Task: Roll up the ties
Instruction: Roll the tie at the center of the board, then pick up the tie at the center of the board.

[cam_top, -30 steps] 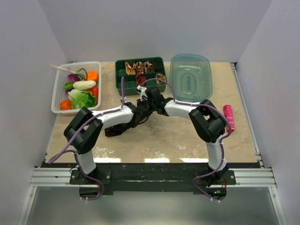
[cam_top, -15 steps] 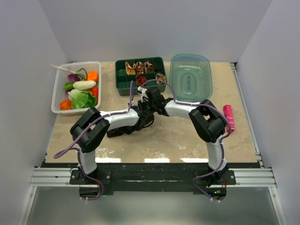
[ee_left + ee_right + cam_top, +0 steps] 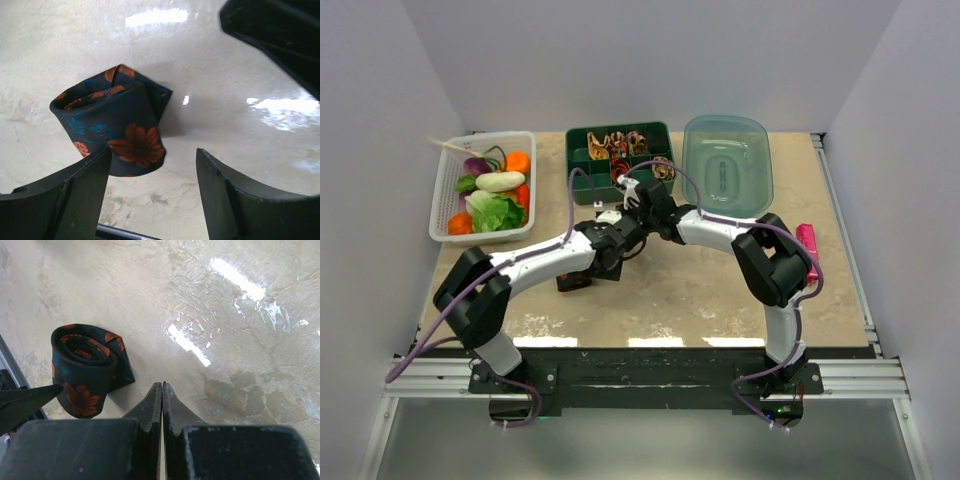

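So the dark tie with orange flowers (image 3: 112,127) is sitting coiled up on the tabletop (image 3: 240,145), a bit left of the middle and closer to the near edge. Left pincer (image 3: 152,157) has its fingers spread apart right at the coil, and I can't tell if one touches it. Right pincer (image 3: 162,390) is pressed together with nothing in it, tips just beside the coil. More rolled ties (image 3: 618,142) sit in the green box (image 3: 582,175) by the far edge.

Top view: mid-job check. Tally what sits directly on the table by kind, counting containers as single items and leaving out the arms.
Rolled tie, loose on the table: 1
Green divided tray: 1
White basket: 1
Clear tub: 1
Pink bar: 1
Total: 5
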Available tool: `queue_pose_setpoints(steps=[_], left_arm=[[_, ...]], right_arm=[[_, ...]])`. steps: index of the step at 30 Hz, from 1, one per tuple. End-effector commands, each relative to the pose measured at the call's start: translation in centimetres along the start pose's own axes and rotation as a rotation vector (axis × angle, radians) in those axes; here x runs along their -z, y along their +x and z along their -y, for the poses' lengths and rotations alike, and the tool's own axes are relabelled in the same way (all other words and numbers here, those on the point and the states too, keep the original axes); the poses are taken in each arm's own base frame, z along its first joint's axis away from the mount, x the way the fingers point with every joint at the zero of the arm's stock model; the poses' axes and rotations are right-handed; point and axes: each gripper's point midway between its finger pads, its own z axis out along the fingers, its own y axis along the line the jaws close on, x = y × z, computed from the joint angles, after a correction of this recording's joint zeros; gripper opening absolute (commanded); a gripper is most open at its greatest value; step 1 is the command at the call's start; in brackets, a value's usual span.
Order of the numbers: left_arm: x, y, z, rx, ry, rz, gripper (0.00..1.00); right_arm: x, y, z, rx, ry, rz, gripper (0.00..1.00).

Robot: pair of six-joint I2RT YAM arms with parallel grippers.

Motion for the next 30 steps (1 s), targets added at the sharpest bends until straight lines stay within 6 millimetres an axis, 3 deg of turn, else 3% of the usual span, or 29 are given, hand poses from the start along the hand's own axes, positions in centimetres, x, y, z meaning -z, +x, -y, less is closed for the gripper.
queue_pose_setpoints(steps=[1, 2, 4, 5, 6, 10, 11, 13, 14, 16, 17, 19, 20, 21, 25, 30], left_arm=[[2.6, -4.8, 0.2, 0.146, 0.140, 0.165, 0.75], [2.3, -4.3, 0.1, 0.153, 0.163, 0.149, 0.76], [2.7, -5.5, -1.0, 0.214, 0.213, 0.184, 0.77], [2.3, -4.7, -1.2, 0.221, 0.247, 0.162, 0.77], [2.7, -5.5, -2.6, 0.274, 0.266, 0.187, 0.77], [2.9, -6.2, -4.7, 0.369, 0.357, 0.242, 0.82], [2.7, -5.4, -4.5, 0.371, 0.399, 0.223, 0.83], [2.4, -5.9, -6.0, 0.430, 0.429, 0.243, 0.85], [2.0, -4.8, -5.6, 0.432, 0.475, 0.212, 0.85], [1.5, -5.1, -7.1, 0.498, 0.499, 0.240, 0.87], [1.2, -3.8, -6.3, 0.501, 0.573, 0.198, 0.87], [0.9, -4.0, -7.4, 0.566, 0.614, 0.220, 0.88], [0.5, -2.9, -7.0, 0.577, 0.656, 0.190, 0.88], [0.3, -2.9, -8.0, 0.617, 0.652, 0.205, 0.88], [-0.7, -1.8, -8.8, 0.690, 0.672, 0.207, 0.89], [-1.2, -0.3, -7.9, 0.748, 0.749, 0.197, 0.89]], right_arm=[[1.0, -1.1, -2.9, 0.054, -0.057, 0.022, 0.00], [1.0, -1.2, -3.4, 0.059, -0.068, 0.023, 0.00], [1.1, -1.5, -5.0, 0.078, -0.094, 0.030, 0.00], [1.1, -1.5, -5.6, 0.084, -0.108, 0.030, 0.00], [1.0, -1.6, -6.2, 0.093, -0.117, 0.033, 0.00], [0.5, -1.6, -8.9, 0.124, -0.164, 0.031, 0.00], [0.5, -1.7, -9.3, 0.127, -0.175, 0.034, 0.00], [0.5, -1.4, -10.2, 0.131, -0.197, 0.024, 0.00], [0.5, -1.7, -10.8, 0.142, -0.214, 0.040, 0.00], [0.6, -1.8, -11.6, 0.152, -0.232, 0.043, 0.00], [0.5, -1.7, -11.9, 0.157, -0.239, 0.042, 0.00], [0.5, -1.7, -12.6, 0.164, -0.250, 0.041, 0.00], [0.4, -1.5, -12.6, 0.166, -0.253, 0.037, 0.00], [0.1, -1.3, -12.5, 0.166, -0.252, 0.032, 0.00], [-0.7, -0.6, -12.1, 0.165, -0.247, 0.013, 0.00], [-1.6, -0.2, -11.8, 0.163, -0.250, -0.002, 0.00]])
